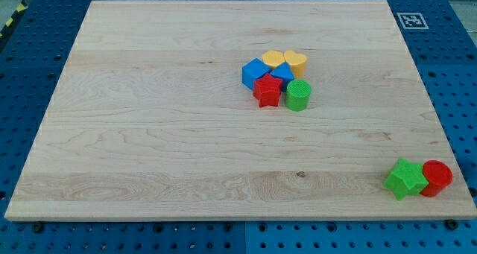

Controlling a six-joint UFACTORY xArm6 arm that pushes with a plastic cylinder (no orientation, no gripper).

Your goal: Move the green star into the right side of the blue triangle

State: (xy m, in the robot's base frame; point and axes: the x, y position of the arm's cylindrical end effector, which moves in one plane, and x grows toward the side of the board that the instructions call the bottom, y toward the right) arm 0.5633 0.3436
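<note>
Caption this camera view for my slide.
Green star beside red cylinder, bottom right; blue triangle in the central cluster; tip unseen.

This looks like a robotics lab or test bench. A pale wooden table (149, 97) lies on a blue metal base (462, 60) drilled with a regular grid of holes — the kind of mounting plate used for fixtures. A black-and-white fiducial marker (412, 20) sits at the table's top-right corner, and yellow-black hazard striping (9, 21) edges the top left.
</note>
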